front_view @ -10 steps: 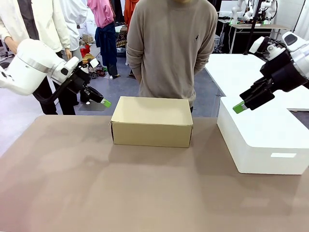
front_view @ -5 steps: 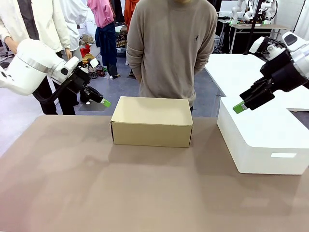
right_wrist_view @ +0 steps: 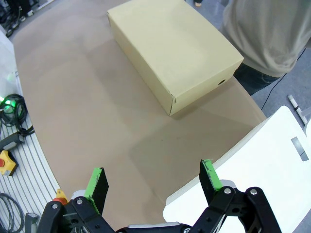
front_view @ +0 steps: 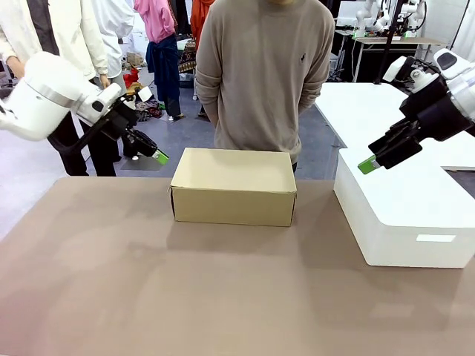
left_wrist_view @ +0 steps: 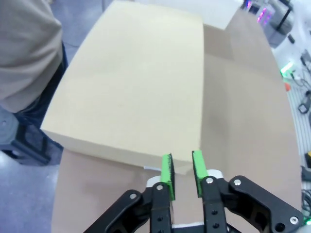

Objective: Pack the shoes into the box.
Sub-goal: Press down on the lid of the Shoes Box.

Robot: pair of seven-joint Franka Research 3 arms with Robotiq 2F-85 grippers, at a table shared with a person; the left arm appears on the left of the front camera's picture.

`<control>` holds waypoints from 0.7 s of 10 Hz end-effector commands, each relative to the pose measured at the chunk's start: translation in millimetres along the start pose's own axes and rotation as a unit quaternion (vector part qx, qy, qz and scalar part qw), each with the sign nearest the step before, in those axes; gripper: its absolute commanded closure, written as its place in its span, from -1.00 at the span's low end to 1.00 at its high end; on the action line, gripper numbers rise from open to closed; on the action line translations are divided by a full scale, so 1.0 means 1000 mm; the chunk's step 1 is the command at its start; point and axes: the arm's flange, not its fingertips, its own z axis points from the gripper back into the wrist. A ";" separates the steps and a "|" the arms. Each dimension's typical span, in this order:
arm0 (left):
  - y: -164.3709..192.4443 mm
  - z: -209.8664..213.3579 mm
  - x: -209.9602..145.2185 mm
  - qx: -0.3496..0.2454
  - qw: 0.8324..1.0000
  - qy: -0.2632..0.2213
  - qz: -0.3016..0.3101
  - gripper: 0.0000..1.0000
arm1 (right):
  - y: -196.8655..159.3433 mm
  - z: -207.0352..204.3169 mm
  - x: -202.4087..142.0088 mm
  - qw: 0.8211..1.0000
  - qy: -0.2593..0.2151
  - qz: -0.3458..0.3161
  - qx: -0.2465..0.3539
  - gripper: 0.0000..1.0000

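Cardboard box [front_view: 234, 185] sitting lid-shut mid-table — shoes likely inside | left gripper [left_wrist_view: 183, 170] hovering beside it, jaws narrowly parted, empty | right gripper [right_wrist_view: 153, 182] waiting wide open, empty

A brown table [front_view: 223, 297] is spanning the foreground, carrying a large white block [front_view: 404, 215] at its right. A person in a beige sweater [front_view: 263, 70] is standing at the far edge. Grey floor [front_view: 189, 133] is stretching behind, where other people [front_view: 70, 30] are standing at left and white tables [front_view: 364, 107] are sitting at right.
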 end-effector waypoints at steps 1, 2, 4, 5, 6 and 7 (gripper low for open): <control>-0.043 0.019 0.015 0.030 0.997 0.068 -0.005 -0.31 | -0.001 -0.001 0.000 1.000 -0.008 0.001 0.005 -1.00; -0.058 0.027 0.022 0.030 0.995 0.096 -0.003 -0.70 | -0.001 -0.001 0.000 1.000 -0.008 0.001 0.005 -1.00; -0.089 0.044 0.026 0.064 0.984 0.165 -0.002 -1.00 | -0.001 -0.001 0.000 1.000 -0.008 0.001 0.005 -1.00; -0.106 0.050 0.024 0.065 0.978 0.199 -0.003 -1.00 | 0.000 0.000 0.000 1.000 0.000 0.000 0.000 -1.00; -0.122 0.056 0.020 0.070 0.971 0.228 -0.002 -1.00 | -0.003 0.002 0.016 1.000 0.013 -0.014 0.004 -0.60; -0.135 0.061 0.016 0.072 0.971 0.229 -0.001 -1.00 | -0.007 0.001 0.033 1.000 0.026 -0.017 0.001 -0.20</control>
